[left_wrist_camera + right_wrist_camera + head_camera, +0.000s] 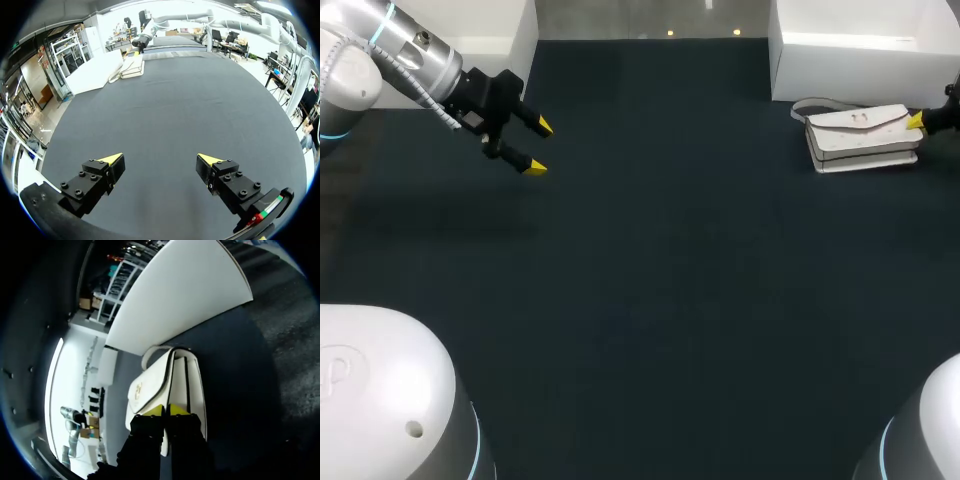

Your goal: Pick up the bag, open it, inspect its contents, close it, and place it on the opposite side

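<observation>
1. Right gripper. In the right wrist view, the right gripper (pixel 166 411) sits closest to the lens. Its two yellow tips stand almost together at the near end of the bag (pixel 192 385), and a thin edge of the bag appears to be nipped between them. We judge the gripper closed on that edge, though the bite looks shallow.

2. Bag. The white bag lies on its side on the dark table (pixel 670 300), at the far right. It sits just beside the white box (pixel 175 295), with its flap closed. Its strap (pixel 149 351) loops out at the end away from the gripper, toward the box.

3. Left gripper. The left gripper (pixel 161 160) hangs above the table at the far left. Its fingers are spread wide, it holds nothing, and it is well apart from the bag.

4. Step in hand: pick up the bag. The step looks barely begun, as the bag rests on the table.

- We confirm the grip before lifting. A pinch on a single thin panel may slip, or may peel the flap open.
- We lift straight up first, so the bag clears the wall of the box and the strap does not drag against it.
- We expect the soft body to sag and swing from an end grip, so we raise it slowly.
- We carry it toward the middle of the table, where the open left gripper can take the flap for opening.
</observation>
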Robot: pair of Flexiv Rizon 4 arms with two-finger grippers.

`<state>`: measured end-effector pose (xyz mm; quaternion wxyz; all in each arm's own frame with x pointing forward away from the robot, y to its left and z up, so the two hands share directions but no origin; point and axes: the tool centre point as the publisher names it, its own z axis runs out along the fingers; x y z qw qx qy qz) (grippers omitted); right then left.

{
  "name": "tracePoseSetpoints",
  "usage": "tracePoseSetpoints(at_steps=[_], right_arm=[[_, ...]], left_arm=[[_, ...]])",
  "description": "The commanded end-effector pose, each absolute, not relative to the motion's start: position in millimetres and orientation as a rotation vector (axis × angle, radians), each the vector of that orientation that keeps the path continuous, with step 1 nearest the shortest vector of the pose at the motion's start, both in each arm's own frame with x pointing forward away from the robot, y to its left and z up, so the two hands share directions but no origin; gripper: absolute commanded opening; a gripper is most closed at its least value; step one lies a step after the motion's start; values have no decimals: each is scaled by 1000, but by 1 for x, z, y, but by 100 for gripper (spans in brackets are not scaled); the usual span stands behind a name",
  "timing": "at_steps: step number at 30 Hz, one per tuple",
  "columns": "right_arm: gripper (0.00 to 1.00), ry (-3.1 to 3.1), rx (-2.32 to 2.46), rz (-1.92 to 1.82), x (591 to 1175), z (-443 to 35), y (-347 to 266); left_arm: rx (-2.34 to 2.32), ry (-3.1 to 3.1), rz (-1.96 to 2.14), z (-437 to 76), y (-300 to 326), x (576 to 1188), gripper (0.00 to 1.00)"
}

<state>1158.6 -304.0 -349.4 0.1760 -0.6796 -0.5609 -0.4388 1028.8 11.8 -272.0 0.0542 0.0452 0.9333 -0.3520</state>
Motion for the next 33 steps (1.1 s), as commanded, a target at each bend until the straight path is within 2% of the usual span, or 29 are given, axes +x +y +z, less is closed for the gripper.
tracePoseSetpoints(at_steps=[1, 23, 33], right_arm=[[0, -1656, -1748, -962, 1157, -348, -292], [0, -1643, -1766, -955, 1151, -346, -279], [0, -1531, -1751, -1197, 1124, -336, -223]], left_arm=[[139, 2832, -1073, -273, 12, 1029, 100], [139, 2832, -1073, -273, 12, 1029, 100], [139, 2832, -1073, -273, 12, 1029, 100]])
